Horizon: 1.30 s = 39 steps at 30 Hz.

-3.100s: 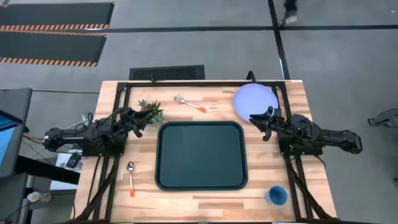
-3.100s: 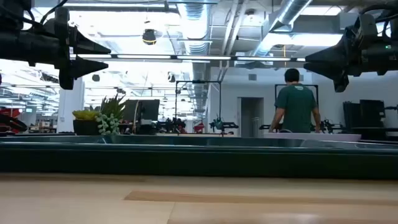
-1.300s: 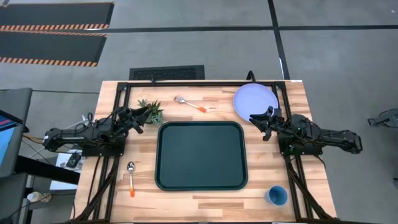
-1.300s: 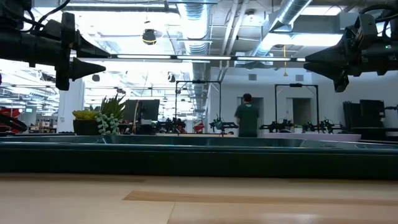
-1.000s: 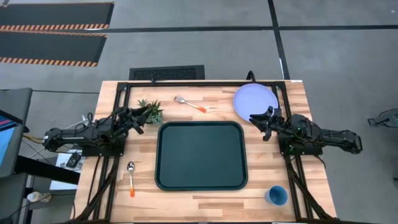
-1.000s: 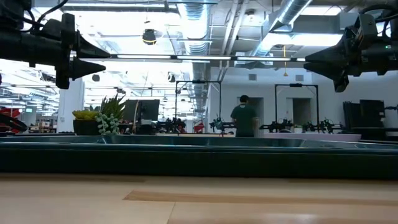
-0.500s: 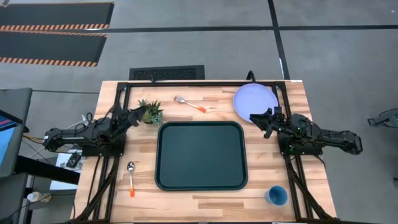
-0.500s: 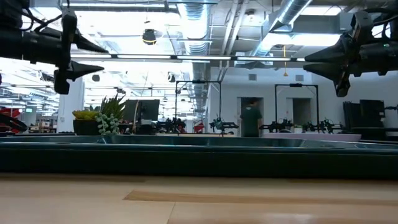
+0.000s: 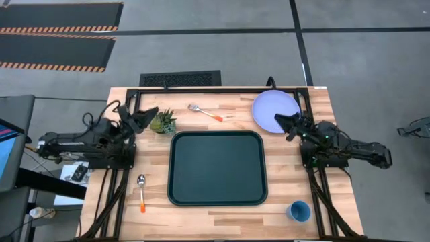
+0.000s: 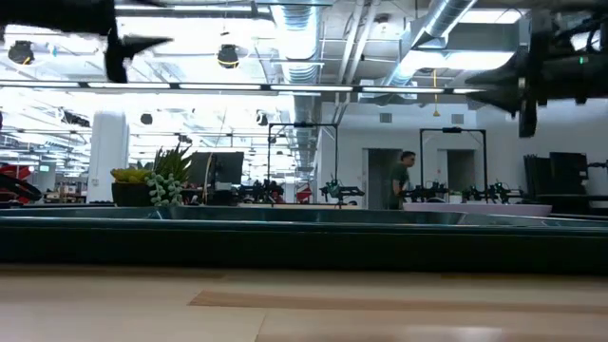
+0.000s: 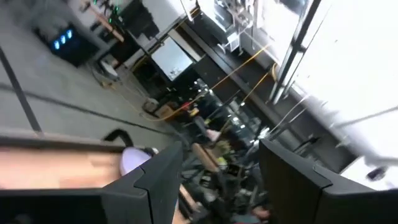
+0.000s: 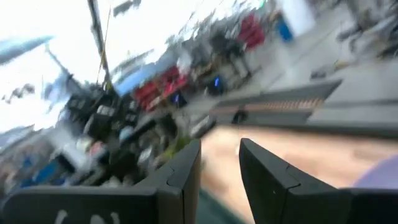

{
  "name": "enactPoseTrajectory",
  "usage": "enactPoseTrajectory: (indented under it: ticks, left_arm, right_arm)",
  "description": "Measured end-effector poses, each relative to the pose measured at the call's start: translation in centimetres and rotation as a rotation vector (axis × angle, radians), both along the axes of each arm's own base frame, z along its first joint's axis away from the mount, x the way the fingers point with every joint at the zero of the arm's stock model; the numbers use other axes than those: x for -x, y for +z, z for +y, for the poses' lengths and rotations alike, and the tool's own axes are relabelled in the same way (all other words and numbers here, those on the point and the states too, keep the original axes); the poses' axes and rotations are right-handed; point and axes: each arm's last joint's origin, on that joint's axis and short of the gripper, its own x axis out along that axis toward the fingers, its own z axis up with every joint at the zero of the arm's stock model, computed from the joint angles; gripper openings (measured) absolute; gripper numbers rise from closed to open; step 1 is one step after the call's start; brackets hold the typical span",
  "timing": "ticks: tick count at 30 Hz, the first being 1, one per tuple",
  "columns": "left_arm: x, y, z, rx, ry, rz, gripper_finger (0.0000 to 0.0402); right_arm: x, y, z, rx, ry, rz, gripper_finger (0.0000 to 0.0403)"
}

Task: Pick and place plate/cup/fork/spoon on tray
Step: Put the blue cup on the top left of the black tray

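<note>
The dark green tray (image 9: 217, 168) lies at the table's middle. The lavender-blue plate (image 9: 275, 106) lies flat at the far right. The blue cup (image 9: 299, 211) stands at the near right. The fork (image 9: 205, 112) lies beyond the tray. The spoon (image 9: 142, 191) lies left of the tray. My left gripper (image 9: 149, 113) is open and empty in the air beside the potted plant; its wrist view (image 11: 221, 152) shows the gap. My right gripper (image 9: 281, 121) is open and empty above the plate's near edge; its own view (image 12: 219, 149) shows it too.
A small green potted plant (image 9: 163, 122) stands off the tray's far left corner, close to my left gripper. A black frame runs along the table's far edge (image 9: 222, 89). Bare wood lies in front of the tray. A person (image 10: 404, 180) walks in the room far behind.
My left gripper has risen beside the plant. My right gripper has gone toward the far edge, over the plate's near edge. Both stay open and empty. No object has moved.
</note>
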Motion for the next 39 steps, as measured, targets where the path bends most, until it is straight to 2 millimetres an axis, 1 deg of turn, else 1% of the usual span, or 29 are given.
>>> enactPoseTrajectory:
  ticks: [2,4,7,9,11,14,17,20,22,25,27,30,33,36,39]
  left_arm:
    - [-1.0,2.2,0.0,-0.061,0.016,0.046,0.0201]
    - [-2.3,4.6,0.1,-0.095,0.036,0.076,0.0211]
    - [-4.4,7.6,0.2,-0.171,0.036,0.177,0.0238]
    - [-6.1,9.2,0.2,-0.211,0.027,0.281,0.0259]
    - [-7.9,10.5,0.4,-0.233,0.021,0.415,0.0278]
    - [-10.7,11.6,1.1,-0.239,0.003,0.653,0.0298]
    - [-13.8,12.5,2.3,-0.246,-0.071,0.787,0.0304]
    - [-16.9,13.0,3.8,-0.278,-0.148,0.848,0.0303]
    - [-18.7,13.0,5.1,-0.295,-0.208,0.87,0.0301]
    - [-20.8,12.5,7.0,-0.281,-0.292,0.871,0.03]
    - [-21.7,11.9,8.1,-0.257,-0.342,0.87,0.03]
    - [-22.4,10.9,9.6,-0.212,-0.399,0.866,0.03]
    - [-22.6,10.1,10.5,-0.167,-0.451,0.863,0.03]
    - [-22.3,9.9,10.8,-0.151,-0.507,0.869,0.03]
    - [-21.9,9.9,10.6,-0.163,-0.528,0.902,0.03]
  right_arm:
    - [0.4,1.1,-0.1,0.023,-0.038,-0.029,0.014]
    - [0.6,1.7,-0.2,0.05,-0.066,-0.018,0.0151]
    - [0.9,2.6,-0.2,0.096,-0.09,-0.01,0.0174]
    - [1.0,2.8,-0.2,0.104,-0.1,0.002,0.0193]
    - [1.1,2.7,-0.3,0.103,-0.105,0.014,0.0211]
    - [1.1,2.8,-0.3,0.104,-0.108,0.01,0.0231]
    - [1.1,2.8,-0.3,0.103,-0.11,0.015,0.0239]
    - [1.0,2.5,-0.4,0.091,-0.129,0.049,0.0238]
    - [0.9,2.5,-0.5,0.081,-0.135,0.091,0.0234]
    - [0.6,3.6,-0.5,0.07,-0.135,0.165,0.0226]
    - [0.3,4.9,-0.7,0.092,-0.139,0.232,0.0221]
    - [-0.5,7.6,-0.9,0.127,-0.158,0.35,0.0214]
    - [-1.5,10.0,-1.1,0.098,-0.118,0.543,0.0208]
    - [-2.4,11.8,-0.8,-0.053,0.039,0.731,0.0204]
    - [-2.7,12.7,0.0,-0.303,0.242,0.922,0.0198]
